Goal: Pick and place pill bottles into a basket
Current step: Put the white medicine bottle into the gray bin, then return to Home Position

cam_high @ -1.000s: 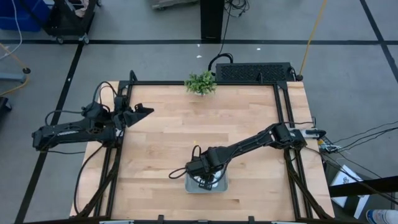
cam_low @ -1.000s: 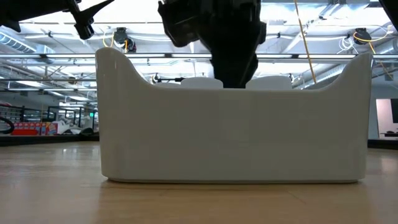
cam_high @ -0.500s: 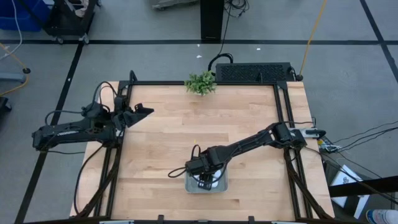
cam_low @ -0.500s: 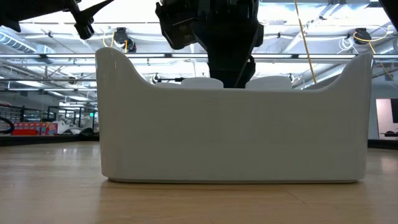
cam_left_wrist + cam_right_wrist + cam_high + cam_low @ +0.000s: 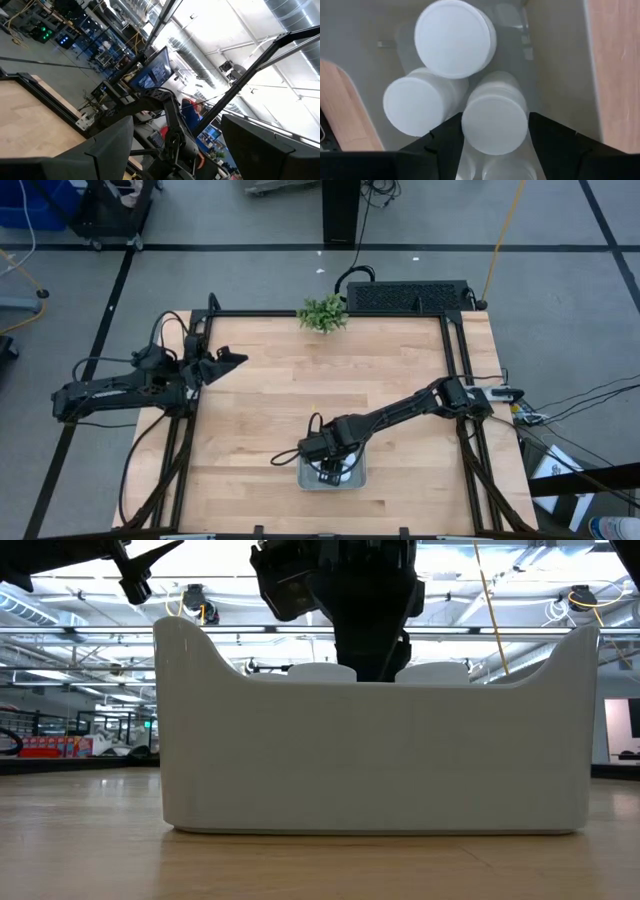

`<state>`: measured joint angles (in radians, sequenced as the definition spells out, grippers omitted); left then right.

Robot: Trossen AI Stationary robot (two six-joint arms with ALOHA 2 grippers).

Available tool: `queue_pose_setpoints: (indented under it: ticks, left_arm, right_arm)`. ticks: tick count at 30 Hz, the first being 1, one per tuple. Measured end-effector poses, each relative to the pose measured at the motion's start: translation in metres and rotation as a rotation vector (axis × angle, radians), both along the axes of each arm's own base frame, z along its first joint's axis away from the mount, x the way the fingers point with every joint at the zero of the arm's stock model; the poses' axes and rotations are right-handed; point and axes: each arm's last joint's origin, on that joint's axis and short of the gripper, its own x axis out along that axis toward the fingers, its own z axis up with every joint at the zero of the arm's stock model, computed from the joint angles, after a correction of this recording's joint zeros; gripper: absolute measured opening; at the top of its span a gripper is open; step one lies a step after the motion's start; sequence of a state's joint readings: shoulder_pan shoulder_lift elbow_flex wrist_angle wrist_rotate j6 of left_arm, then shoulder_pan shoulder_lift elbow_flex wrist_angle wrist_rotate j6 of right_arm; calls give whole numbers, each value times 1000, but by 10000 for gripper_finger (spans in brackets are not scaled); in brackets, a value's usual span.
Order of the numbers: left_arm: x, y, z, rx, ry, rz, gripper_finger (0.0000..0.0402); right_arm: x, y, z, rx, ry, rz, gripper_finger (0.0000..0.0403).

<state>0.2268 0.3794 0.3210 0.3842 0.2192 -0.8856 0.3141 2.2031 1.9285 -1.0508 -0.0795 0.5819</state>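
Right wrist view: the right end effector (image 5: 495,135) straddles one upright pill bottle (image 5: 495,120) inside the basket (image 5: 560,60).

White pill bottles (image 5: 455,39) with plain white caps sit in a pale grey basket (image 5: 380,755); the table (image 5: 270,395) is light wood grain.
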Motion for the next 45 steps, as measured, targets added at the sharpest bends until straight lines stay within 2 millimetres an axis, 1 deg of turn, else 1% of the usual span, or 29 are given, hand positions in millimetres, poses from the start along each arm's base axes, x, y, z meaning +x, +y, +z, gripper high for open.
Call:
queue_pose_setpoints:
  ticks: [3,9,12,15,17,21,23,25,29,31,32,34,35,36,38,40,42,43,45]
  left_arm:
    - [0,0,0,0,0,0,308]
    - [0,0,-1,-2,8,0,308]
    - [1,1,-3,17,29,22,308]
    - [1,1,-5,62,49,35,308]
    - [1,0,-5,77,51,33,308]
    - [2,-3,-6,51,64,-78,308]
    - [1,-5,-5,149,47,-130,308]
    - [1,-6,-6,253,47,-143,308]
    - [4,-6,-17,278,151,-123,308]
    - [5,-6,-24,276,226,-105,308]
    - [5,-6,-27,311,255,-98,308]
    - [5,-8,-32,439,289,-99,308]
    - [5,-9,-34,496,286,-103,308]
    - [6,-10,-35,534,270,-103,308]
    - [7,-12,-39,564,222,-106,308]
    - [8,-14,-47,559,178,-124,308]
    - [9,-16,-60,547,141,-139,308]
    - [9,-17,-66,539,117,-140,308]
    - [8,-18,-75,533,69,-115,308]
  right_arm:
    - [-1,0,2,0,0,0,214]
    - [-6,-2,16,2,-14,-10,215]
    - [-9,-3,25,8,-26,-17,215]
    - [-13,-4,38,24,-52,-37,215]
    - [-17,-4,51,34,-85,-57,215]
    - [-28,-6,82,33,-181,-94,215]
    - [-37,-9,101,48,-225,-129,215]
    - [-46,-14,120,37,-283,-189,215]
    - [-67,-28,157,-40,-418,-261,215]
    - [-76,-33,171,-24,-458,-310,215]
    - [-80,-33,178,-7,-481,-326,215]
    - [-86,-28,190,-15,-581,-238,215]
    - [-88,-26,192,-36,-639,-200,215]
    - [-90,-26,192,-71,-693,-201,215]
    - [-95,-27,181,-111,-771,-193,215]
    - [-101,-31,157,-107,-823,-195,215]
    - [-111,-36,128,-100,-864,-185,214]
    - [-116,-39,118,-85,-904,-186,214]
    - [-129,-47,106,-60,-1018,-189,213]
